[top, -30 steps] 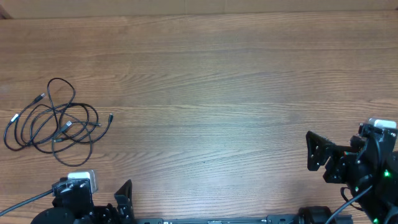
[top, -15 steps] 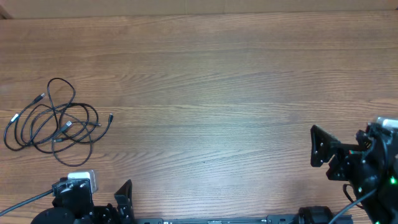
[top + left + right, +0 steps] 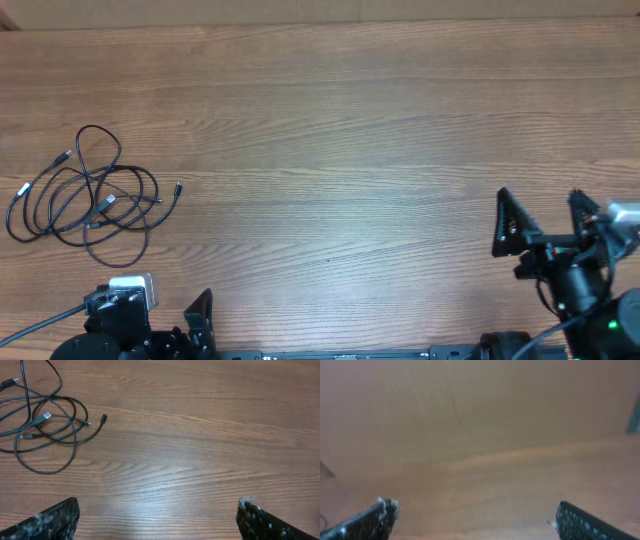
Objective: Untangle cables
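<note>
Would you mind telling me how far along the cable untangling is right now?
Done: nothing visible; the cables lie looped in one bundle at the left of the table. In hand: nothing; the left hand and right hand are both open, empty and apart from the bundle. Left: all the separating.

Two black textured fingers (image 3: 367,522) stand wide apart at the bottom corners, over a blurred brown wooden table (image 3: 480,435).
</note>
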You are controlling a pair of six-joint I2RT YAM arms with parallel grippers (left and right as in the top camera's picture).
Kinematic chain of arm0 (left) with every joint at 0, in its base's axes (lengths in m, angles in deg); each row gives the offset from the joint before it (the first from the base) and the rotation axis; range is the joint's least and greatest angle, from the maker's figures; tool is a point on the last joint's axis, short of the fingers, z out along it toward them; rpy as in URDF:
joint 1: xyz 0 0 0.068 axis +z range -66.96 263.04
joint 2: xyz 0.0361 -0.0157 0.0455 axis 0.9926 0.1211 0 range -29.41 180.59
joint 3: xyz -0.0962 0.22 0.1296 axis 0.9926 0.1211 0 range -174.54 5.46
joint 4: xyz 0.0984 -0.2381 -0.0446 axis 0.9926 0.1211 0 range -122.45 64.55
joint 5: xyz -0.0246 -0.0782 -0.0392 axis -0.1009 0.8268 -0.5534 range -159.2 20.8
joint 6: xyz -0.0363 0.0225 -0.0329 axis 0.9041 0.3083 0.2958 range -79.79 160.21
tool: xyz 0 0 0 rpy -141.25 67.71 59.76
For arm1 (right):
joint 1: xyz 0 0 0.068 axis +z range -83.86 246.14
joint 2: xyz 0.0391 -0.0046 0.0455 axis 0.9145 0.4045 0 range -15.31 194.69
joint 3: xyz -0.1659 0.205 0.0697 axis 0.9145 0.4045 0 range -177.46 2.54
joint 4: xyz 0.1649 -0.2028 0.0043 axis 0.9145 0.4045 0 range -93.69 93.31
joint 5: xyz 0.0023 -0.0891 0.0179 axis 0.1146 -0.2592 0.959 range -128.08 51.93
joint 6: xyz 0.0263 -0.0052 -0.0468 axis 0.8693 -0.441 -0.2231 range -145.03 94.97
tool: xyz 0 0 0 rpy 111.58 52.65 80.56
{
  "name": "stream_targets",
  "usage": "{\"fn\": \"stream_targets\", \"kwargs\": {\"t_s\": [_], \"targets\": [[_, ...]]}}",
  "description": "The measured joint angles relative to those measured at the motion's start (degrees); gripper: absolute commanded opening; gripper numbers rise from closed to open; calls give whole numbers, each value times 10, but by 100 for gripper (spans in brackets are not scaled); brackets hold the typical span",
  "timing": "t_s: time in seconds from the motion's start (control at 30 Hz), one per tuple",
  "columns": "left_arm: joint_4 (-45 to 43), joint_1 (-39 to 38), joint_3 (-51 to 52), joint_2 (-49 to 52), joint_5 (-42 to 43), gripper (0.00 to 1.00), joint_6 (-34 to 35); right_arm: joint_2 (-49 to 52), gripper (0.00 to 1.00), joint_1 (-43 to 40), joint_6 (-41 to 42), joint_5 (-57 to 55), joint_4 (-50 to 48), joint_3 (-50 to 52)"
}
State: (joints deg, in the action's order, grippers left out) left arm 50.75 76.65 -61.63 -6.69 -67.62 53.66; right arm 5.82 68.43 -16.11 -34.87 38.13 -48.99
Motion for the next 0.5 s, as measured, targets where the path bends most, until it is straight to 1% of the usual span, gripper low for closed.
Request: {"fn": "stream_targets", "kwargs": {"t_s": [0.23,0.5], "targets": [[0,0,0,0,-2,100,0,-91,100,0,0,24,-170,158],[0,0,0,0,-2,100,0,-176,100,0,0,37,-311,294]]}}
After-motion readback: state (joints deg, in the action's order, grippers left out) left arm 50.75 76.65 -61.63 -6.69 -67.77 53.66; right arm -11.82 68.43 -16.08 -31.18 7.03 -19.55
